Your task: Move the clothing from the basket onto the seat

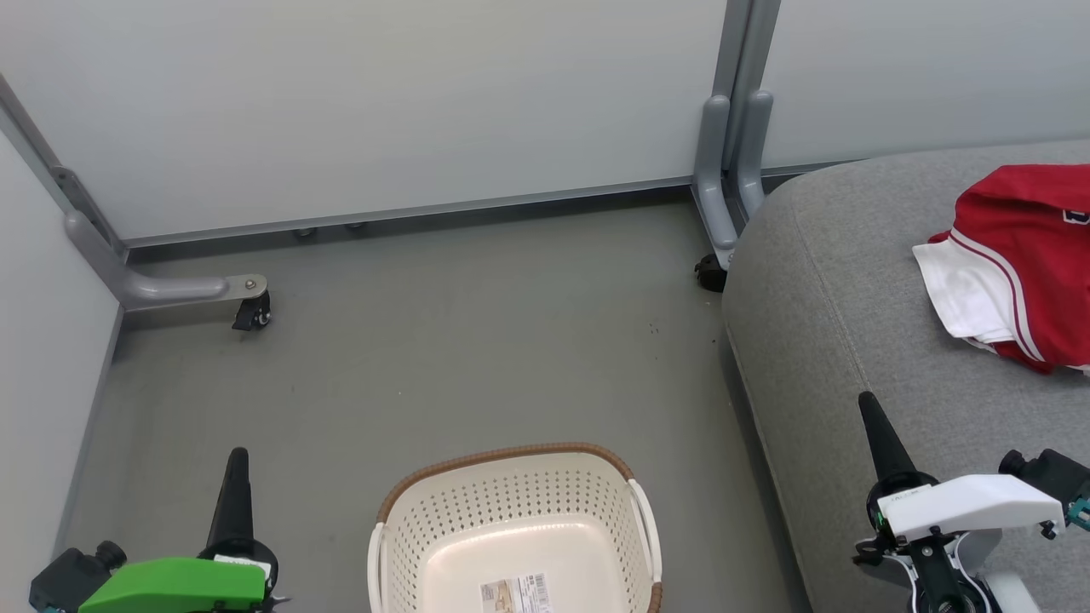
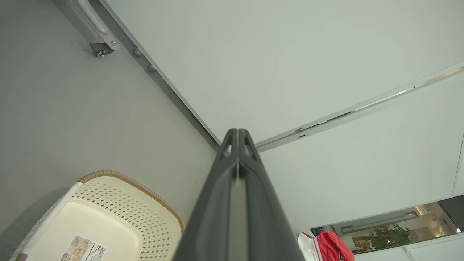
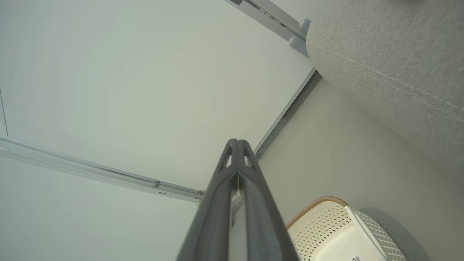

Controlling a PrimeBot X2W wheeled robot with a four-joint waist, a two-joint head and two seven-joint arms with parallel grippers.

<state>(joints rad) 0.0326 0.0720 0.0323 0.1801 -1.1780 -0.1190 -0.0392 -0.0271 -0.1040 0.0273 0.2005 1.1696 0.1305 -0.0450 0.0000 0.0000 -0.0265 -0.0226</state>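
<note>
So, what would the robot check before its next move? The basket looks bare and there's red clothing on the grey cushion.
1. Basket free of clothing: ok in the part shown, just a label on its bottom; its near end is cut off.
2. Clothing lying on the seat: ok, well in from the edge.
3. Every garment across: cannot tell, it runs off the picture.
4. Left gripper shut and empty: ok.
5. Right gripper shut and empty: ok.
6. Floor free of dropped clothing: ok where visible.
</note>
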